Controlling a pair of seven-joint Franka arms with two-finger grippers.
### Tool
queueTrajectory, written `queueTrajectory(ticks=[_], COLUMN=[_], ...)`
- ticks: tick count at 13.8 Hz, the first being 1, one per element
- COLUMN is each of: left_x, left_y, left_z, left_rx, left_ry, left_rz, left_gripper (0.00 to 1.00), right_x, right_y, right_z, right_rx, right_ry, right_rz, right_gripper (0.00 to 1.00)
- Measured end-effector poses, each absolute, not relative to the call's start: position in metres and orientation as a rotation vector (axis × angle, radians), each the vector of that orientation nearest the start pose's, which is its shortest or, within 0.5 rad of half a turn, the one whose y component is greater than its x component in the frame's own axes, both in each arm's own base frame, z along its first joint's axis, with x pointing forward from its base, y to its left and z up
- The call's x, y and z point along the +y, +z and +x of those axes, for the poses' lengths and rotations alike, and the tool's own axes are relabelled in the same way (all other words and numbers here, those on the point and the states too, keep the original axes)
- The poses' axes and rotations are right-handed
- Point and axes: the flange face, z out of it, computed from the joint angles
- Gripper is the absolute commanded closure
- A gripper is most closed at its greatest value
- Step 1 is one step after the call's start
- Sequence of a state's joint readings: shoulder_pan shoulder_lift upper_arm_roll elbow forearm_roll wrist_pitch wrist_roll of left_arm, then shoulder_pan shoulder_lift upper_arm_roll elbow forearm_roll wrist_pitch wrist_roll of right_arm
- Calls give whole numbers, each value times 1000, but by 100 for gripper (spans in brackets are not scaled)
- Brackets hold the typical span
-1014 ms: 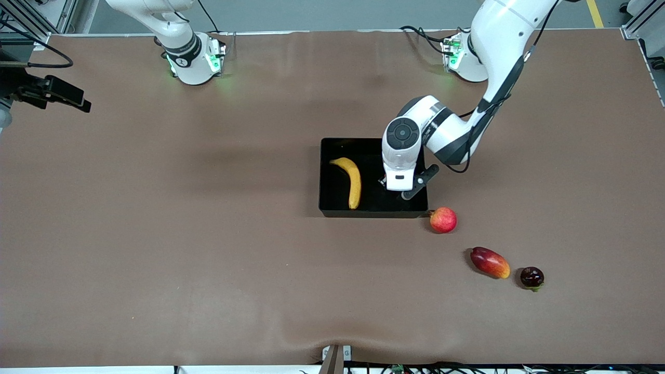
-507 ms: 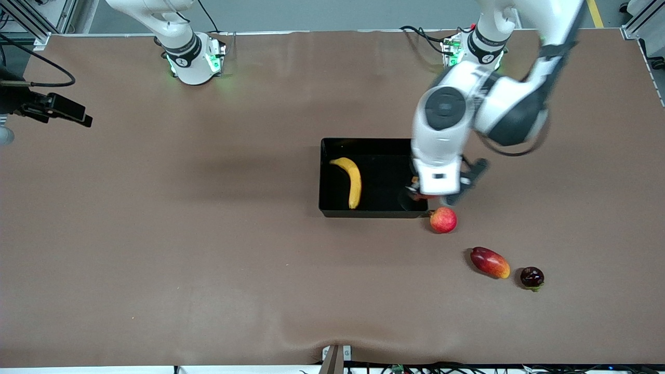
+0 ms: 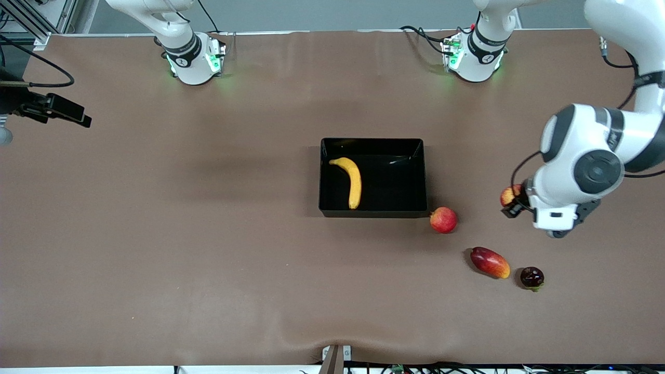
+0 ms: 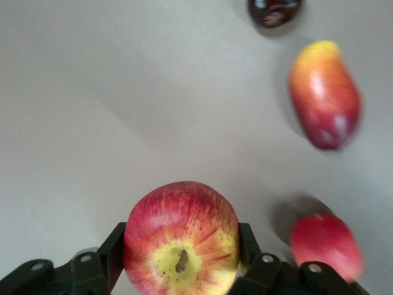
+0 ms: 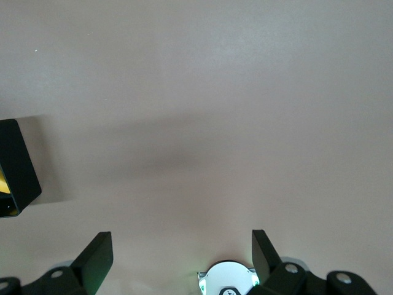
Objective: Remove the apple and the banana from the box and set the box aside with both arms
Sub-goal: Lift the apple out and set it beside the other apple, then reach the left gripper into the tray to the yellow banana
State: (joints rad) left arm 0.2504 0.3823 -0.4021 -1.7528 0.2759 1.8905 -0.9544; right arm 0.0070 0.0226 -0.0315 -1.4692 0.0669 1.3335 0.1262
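My left gripper [image 3: 511, 203] is shut on a red apple with yellow blotches [image 3: 507, 196] and holds it up over bare table, toward the left arm's end from the box. In the left wrist view the apple [image 4: 181, 233] sits between the fingers [image 4: 116, 246]. A second red apple [image 3: 443, 219] lies on the table at the corner of the black box [image 3: 373, 210]. The yellow banana [image 3: 353, 182] lies in the box. My right gripper [image 5: 178, 252] is open and empty, high over the table near its arm's base.
A red-orange mango-like fruit [image 3: 490, 262] and a small dark purple fruit [image 3: 532, 277] lie nearer the front camera than the held apple. They also show in the left wrist view: the mango-like fruit [image 4: 324, 95] and the purple fruit [image 4: 274, 11]. A black device [image 3: 52, 106] juts in at the right arm's end.
My left gripper rose out of the box with the apple in it and swung toward the left arm's end of the table. The banana and the other fruits have not moved.
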Motion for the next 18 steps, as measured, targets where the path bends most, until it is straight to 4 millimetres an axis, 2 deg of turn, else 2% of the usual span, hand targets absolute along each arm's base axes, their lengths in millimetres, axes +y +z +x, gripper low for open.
queueTrajectory(ticks=[2, 6, 8, 9, 10, 13, 14, 16, 18], left_x=[-46, -60, -62, -63, -63, -64, -65, -72, -96], left_y=[309, 243, 220, 211, 207, 211, 218, 256, 312], left_z=[613, 598, 600, 600, 601, 605, 609, 617, 617], left_rx=[-1004, -978, -984, -975, -961, -937, -936, -923, -866], left_ry=[181, 187, 186, 181, 173, 131, 107, 46, 2], left_rz=[-2797, -2871, -2901, -2912, -2916, -2925, -2929, -2932, -2926], left_gripper=[100, 100, 55, 24, 0, 0, 0, 0, 0], right_x=[-2, -3, -10, -15, -22, -30, -30, -30, -30], right_y=[641, 650, 651, 651, 651, 653, 653, 654, 654], right_z=[536, 537, 537, 537, 537, 539, 539, 540, 540], right_rx=[207, 209, 229, 245, 263, 286, 288, 288, 287], right_ry=[246, 207, 202, 200, 194, 161, 157, 147, 144], right_rz=[-3068, -3071, -3072, -3070, -3068, -3067, -3066, -3066, -3066], right_gripper=[0, 0, 0, 0, 0, 0, 0, 0, 0])
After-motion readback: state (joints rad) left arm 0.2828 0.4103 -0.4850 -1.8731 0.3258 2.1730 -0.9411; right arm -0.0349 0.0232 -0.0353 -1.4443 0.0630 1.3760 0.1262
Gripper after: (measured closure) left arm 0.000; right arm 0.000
